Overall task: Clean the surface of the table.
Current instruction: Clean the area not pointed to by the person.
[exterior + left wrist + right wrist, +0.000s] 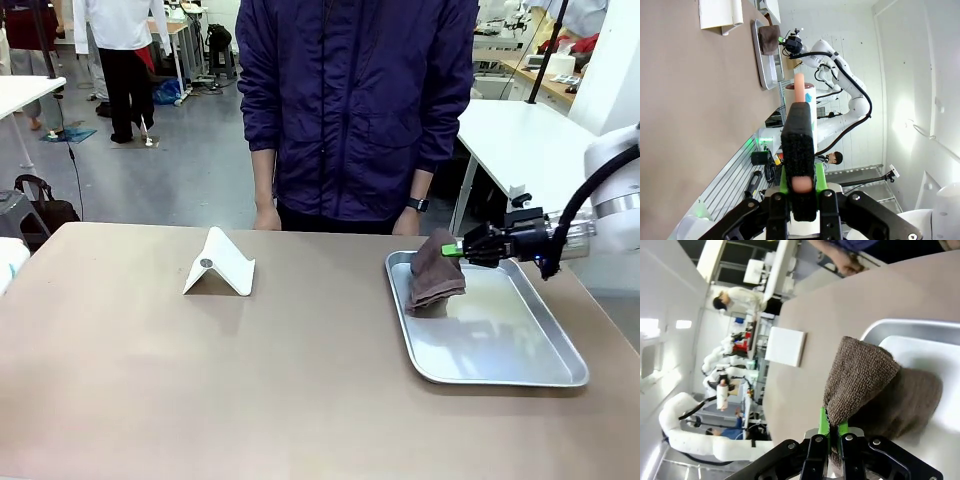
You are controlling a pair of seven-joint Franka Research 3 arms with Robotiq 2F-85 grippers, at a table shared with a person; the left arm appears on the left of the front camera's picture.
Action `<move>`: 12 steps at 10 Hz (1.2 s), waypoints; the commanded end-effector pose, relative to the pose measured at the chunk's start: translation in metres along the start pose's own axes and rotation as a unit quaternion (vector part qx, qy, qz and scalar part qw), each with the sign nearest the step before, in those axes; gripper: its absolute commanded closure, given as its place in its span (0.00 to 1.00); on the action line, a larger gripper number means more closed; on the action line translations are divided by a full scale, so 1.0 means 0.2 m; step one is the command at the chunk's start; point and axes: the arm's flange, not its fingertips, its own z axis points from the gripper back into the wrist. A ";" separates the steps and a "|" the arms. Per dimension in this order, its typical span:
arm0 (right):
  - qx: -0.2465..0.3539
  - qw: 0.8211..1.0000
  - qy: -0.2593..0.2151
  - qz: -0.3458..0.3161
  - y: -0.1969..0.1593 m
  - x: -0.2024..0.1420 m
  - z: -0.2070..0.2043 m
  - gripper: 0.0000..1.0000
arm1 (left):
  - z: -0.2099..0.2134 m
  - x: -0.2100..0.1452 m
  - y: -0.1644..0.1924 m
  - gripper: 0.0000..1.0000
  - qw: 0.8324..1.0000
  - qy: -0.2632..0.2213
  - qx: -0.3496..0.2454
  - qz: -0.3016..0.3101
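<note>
The tan table (200, 380) spreads across the front view. A brown cloth (432, 275) is pinched by one edge in my right gripper (455, 249), which is shut on it over the far left corner of a silver tray (500, 375). The cloth's lower folds still rest in the tray. In the right wrist view the green-padded gripper (832, 427) clamps the cloth (865, 385) just above the tray (920, 332). My left gripper (799, 107) is shut on an object, held off the table (690, 100), far from the cloth (770, 39).
A white folded stand (220, 265) sits on the table's far middle-left. A person in a dark jacket (355, 100) stands at the far edge, hands (267, 218) hanging at the table's rim. Bare tabletop stretches across the left and front.
</note>
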 end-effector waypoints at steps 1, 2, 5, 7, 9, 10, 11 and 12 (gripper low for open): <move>-0.047 0.999 -0.015 0.021 0.00 0.00 -0.14 0.93 | -0.01 0.00 -0.03 0.78 1.000 -0.010 -0.002 0.004; -0.065 0.998 0.008 0.015 -0.02 -0.02 -0.21 0.93 | -0.01 0.00 -0.03 0.78 1.000 -0.010 -0.002 0.004; -0.124 0.991 0.029 0.025 -0.03 -0.05 -0.27 0.93 | -0.01 0.00 -0.03 0.78 1.000 -0.010 -0.002 0.004; -0.187 0.981 0.040 0.034 -0.03 -0.07 -0.28 0.93 | -0.01 0.00 -0.03 0.78 1.000 -0.010 -0.002 0.004; -0.250 0.965 0.072 0.044 -0.03 -0.07 -0.24 0.93 | -0.01 0.00 -0.03 0.78 1.000 -0.010 -0.002 0.004; -0.276 0.956 0.087 0.053 -0.03 -0.07 -0.18 0.93 | -0.01 0.00 -0.03 0.78 1.000 -0.010 -0.002 0.004; -0.282 0.954 0.087 0.057 -0.01 -0.07 -0.12 0.93 | -0.01 0.00 -0.03 0.78 1.000 -0.010 -0.002 0.004; -0.283 0.954 0.078 0.056 0.00 -0.06 -0.06 0.93 | -0.01 0.00 -0.03 0.78 1.000 -0.010 -0.002 0.004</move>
